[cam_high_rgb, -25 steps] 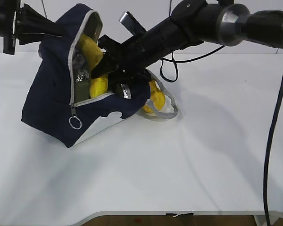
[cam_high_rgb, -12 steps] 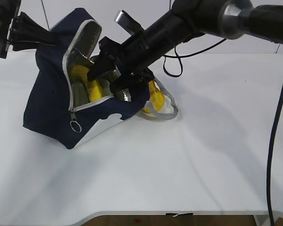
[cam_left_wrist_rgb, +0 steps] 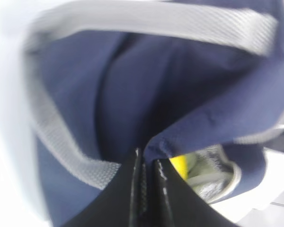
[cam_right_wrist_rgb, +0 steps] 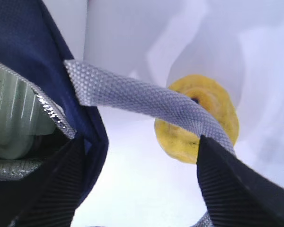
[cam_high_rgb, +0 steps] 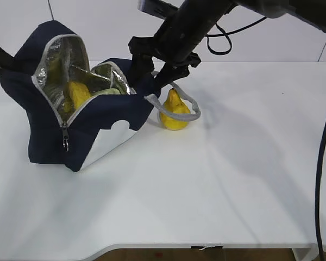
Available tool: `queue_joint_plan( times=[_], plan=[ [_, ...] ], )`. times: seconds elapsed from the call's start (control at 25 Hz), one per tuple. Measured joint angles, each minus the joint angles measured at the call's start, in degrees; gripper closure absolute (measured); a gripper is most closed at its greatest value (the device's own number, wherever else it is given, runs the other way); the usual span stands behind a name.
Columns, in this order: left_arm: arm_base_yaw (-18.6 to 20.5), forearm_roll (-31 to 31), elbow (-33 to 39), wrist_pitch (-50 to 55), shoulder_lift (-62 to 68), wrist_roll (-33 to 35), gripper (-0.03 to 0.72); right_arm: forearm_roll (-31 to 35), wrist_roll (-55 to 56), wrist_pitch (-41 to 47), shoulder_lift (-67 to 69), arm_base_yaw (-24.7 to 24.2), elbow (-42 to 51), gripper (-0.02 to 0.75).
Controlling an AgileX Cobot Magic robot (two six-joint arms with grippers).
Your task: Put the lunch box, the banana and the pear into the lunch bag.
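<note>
The navy lunch bag (cam_high_rgb: 49,128) stands open at the left and shows its foil lining. The banana (cam_high_rgb: 75,93) and the pale green lid of the lunch box (cam_high_rgb: 106,92) lie inside it. The pear (cam_high_rgb: 174,113) stands on the table to the right of the bag, under the grey strap handle (cam_high_rgb: 176,113). My left gripper (cam_left_wrist_rgb: 146,163) is shut on the bag's navy fabric at its far-left top edge. My right gripper (cam_high_rgb: 155,70) is open and empty just above the bag's right end. In the right wrist view the pear (cam_right_wrist_rgb: 180,139) lies between its fingers, behind the strap.
The white table (cam_high_rgb: 233,179) stretches to the right and front of the bag. Black cables (cam_high_rgb: 220,41) hang behind the right arm. The table's front edge (cam_high_rgb: 206,246) runs along the bottom.
My right gripper has come up and right, out of the bag, leaving the banana inside. The bag has settled back to the left, with my left arm drawn leftward.
</note>
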Motion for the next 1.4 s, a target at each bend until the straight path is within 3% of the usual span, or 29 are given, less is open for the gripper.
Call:
queue_joint_plan(
  times=[0.24, 0.56, 0.76, 1.12, 1.4],
  plan=[
    [1.8, 5.04, 0.0, -0.13, 0.0, -1.18, 0.673, -14.39, 6.93, 0.73, 0.0, 0.0, -0.1, 0.169],
    [1.8, 13.08, 0.0, -1.92, 0.0, -4.02, 0.673, -13.1, 8.71, 0.84, -0.71, 0.0, -0.1, 0.169],
    [1.8, 14.39, 0.0, -2.17, 0.0, -4.83, 0.673, -12.43, 8.71, 0.93, -4.64, 0.0, -0.1, 0.169],
    [3.29, 17.73, 0.0, 0.03, 0.0, -7.04, 0.673, -25.58, 9.03, 1.17, -7.25, -0.12, -0.22, 0.174],
    [5.25, 20.1, 0.0, 1.61, 0.0, -9.3, 0.673, -29.44, 9.11, 1.26, -6.94, -0.12, -0.22, 0.173]
  ],
)
